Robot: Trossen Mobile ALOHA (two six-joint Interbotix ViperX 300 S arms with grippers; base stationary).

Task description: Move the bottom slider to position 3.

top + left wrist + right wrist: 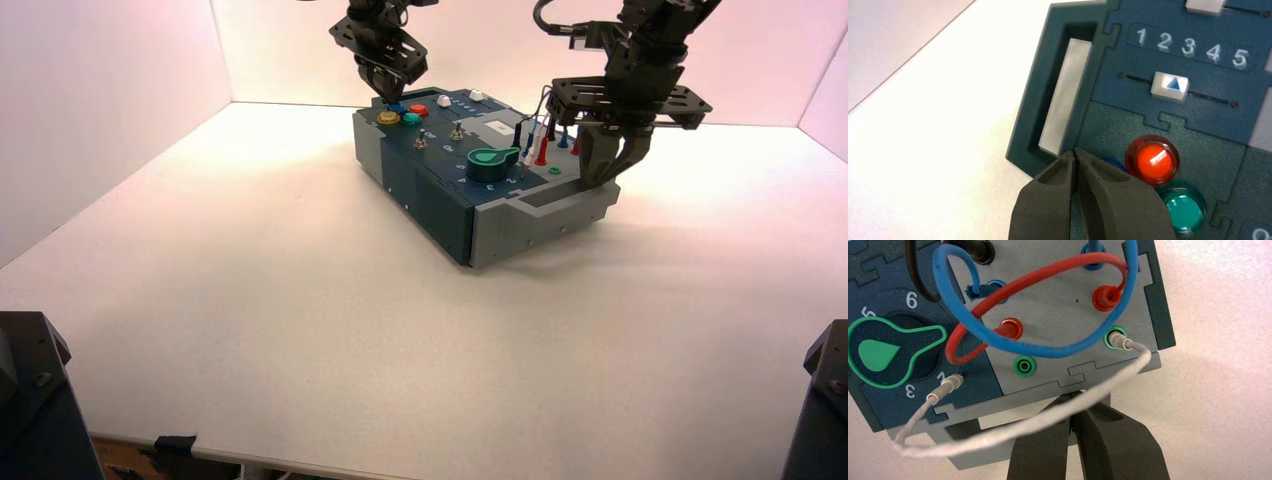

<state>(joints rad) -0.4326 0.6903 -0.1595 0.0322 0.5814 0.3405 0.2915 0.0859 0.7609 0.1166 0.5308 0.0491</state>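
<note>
My left end effector [1075, 159] is clenched empty over the box's far left corner by the red button [1152, 160]. The bottom slider [1170, 85] lies just beyond it, under the 2–3 gap; its track runs rightward toward position 3 [1188, 46]. The right end effector [1075, 412], also clenched, idles by the wires.

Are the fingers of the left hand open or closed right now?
Closed. In the left wrist view the left hand has its two dark fingers pressed tip to tip, holding nothing, hovering beside the red button.
</note>
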